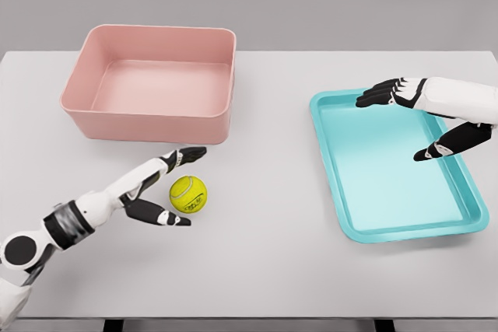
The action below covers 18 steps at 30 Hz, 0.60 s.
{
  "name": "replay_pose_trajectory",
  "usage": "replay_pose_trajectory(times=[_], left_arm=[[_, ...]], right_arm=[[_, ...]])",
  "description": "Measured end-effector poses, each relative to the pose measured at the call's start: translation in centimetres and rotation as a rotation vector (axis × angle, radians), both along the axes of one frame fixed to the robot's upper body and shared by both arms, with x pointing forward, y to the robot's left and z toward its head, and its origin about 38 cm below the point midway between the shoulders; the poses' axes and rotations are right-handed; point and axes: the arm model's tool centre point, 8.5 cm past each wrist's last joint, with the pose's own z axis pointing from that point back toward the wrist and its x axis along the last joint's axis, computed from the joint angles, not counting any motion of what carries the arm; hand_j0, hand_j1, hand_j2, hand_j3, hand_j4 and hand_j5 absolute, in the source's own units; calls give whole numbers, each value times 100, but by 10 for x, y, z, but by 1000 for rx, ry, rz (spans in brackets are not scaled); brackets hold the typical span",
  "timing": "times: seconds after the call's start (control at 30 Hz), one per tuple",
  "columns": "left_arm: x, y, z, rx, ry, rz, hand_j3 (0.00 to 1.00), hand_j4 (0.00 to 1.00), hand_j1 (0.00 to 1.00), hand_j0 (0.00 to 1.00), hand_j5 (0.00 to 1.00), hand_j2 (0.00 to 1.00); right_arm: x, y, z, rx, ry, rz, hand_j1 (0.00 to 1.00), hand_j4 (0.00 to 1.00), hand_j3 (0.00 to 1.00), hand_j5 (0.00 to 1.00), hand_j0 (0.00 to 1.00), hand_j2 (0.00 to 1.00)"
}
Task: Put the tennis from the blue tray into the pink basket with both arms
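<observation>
The robot's left hand (pixel 159 192), fingers spread and gripping nothing, brackets a yellow-green tennis ball (pixel 188 193) on the white tabletop (pixel 264 270) in the lower left of the frame, one finger reaching past the ball's top and the thumb lying just below it. The ball sits outside both containers, just in front of the pink basket (pixel 152 83) in the upper left, which appears empty. The open cradle looks like the approach for a pickup, since the basket's near wall stands between ball and target. At right, the right hand (pixel 424 118) hovers over the blue tray (pixel 327 126), fingers likewise apart and empty; the tray holds nothing, so that arm's share of the job appears complete.
</observation>
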Motion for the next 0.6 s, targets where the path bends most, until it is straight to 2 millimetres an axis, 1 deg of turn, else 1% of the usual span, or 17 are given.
replay_pose_trajectory(times=[0.53,0.6], left_arm=[[3,-3,-20,71,-8,6,99,99,99,99,99,99],[3,-3,-22,79,-9,7,97,97,97,97,97,97]], right_arm=[[-2,2,-2,1,5,8,100,100,100,100,100,100],[-2,2,-2,1,5,8,100,100,100,100,100,100]])
